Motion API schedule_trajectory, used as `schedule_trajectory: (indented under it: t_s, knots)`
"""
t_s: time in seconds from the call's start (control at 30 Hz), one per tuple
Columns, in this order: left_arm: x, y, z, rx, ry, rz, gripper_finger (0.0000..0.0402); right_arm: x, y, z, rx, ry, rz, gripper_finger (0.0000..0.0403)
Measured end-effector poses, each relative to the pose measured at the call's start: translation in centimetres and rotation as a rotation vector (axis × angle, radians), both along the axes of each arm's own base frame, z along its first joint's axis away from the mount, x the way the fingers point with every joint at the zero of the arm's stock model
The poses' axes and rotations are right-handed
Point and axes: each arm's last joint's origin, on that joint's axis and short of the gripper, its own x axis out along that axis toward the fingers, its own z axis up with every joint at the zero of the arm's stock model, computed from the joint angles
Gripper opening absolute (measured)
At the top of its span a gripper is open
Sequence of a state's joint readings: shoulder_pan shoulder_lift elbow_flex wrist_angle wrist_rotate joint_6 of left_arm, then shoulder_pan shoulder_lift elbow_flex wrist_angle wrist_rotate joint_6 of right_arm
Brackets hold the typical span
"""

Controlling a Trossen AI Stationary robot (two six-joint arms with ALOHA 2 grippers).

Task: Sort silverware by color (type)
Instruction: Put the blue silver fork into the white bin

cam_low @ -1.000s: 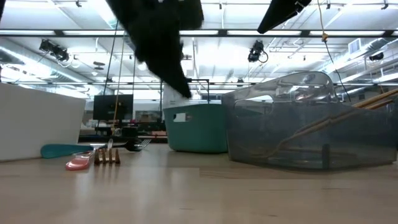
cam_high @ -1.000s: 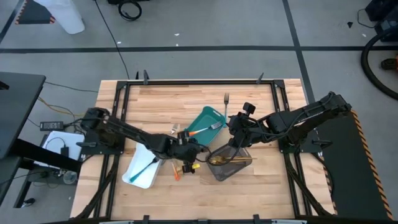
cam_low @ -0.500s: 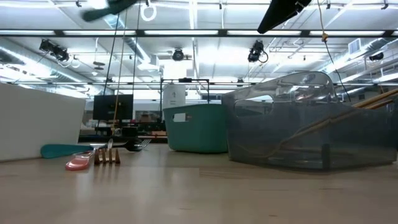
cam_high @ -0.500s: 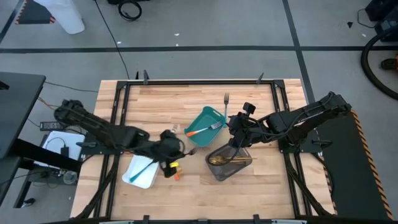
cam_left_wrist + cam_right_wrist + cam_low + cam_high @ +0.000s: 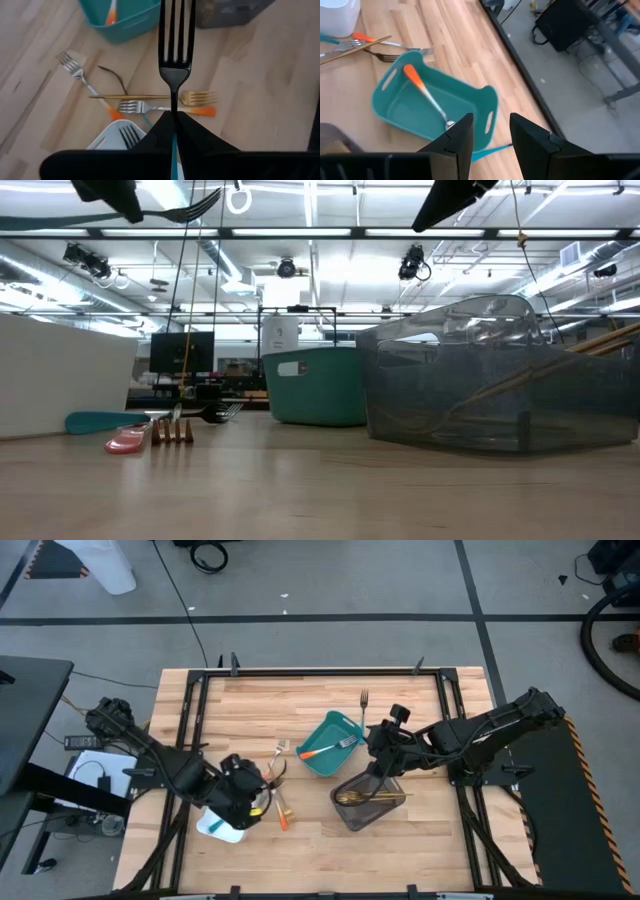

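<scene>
Dark-headed, teal-handled fork (image 5: 175, 50): light, stiff, slick, likely to pivot; pinched at its handle by left claw (image 5: 174, 122) above white tray (image 5: 212, 825), desk's near left; right claw (image 5: 490, 131) narrowly open, empty.

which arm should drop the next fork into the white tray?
Left. The left gripper is shut on a dark fork with a teal handle and hovers over the white tray. The right gripper is open and empty beside the teal tray.
</scene>
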State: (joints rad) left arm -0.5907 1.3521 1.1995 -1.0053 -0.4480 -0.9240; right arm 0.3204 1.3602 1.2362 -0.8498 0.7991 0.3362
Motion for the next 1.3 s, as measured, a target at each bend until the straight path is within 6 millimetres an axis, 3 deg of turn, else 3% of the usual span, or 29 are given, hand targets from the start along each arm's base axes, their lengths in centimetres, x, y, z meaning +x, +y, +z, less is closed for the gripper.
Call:
schedule_trajectory:
  t_s: [0.13,0.33,0.47,0.87,1.3]
  knots:
    - [-0.7,-0.4,-0.2,0.007,0.014,0.027,0.0019,0.3,-0.2,0.3,-0.063,-0.012,0.004,0.0138]
    - [-1.8,-0.7,-2.1,0.013,0.041,0.11,0.002,1.5,-1.0,1.2,-0.111,-0.07,0.044,0.0138]
    - [-2.9,-1.0,-3.3,0.002,0.086,0.178,0.002,2.2,-1.9,1.6,-0.114,-0.096,0.067,0.0138]
    - [-6.1,-2.7,-4.3,-0.018,0.083,0.275,0.002,4.3,-5.5,1.9,-0.092,-0.153,0.094,0.0138]
    - [-8.2,-2.6,-7.5,0.023,0.02,0.374,0.002,5.2,-6.3,2.0,-0.103,-0.182,0.166,0.0138]
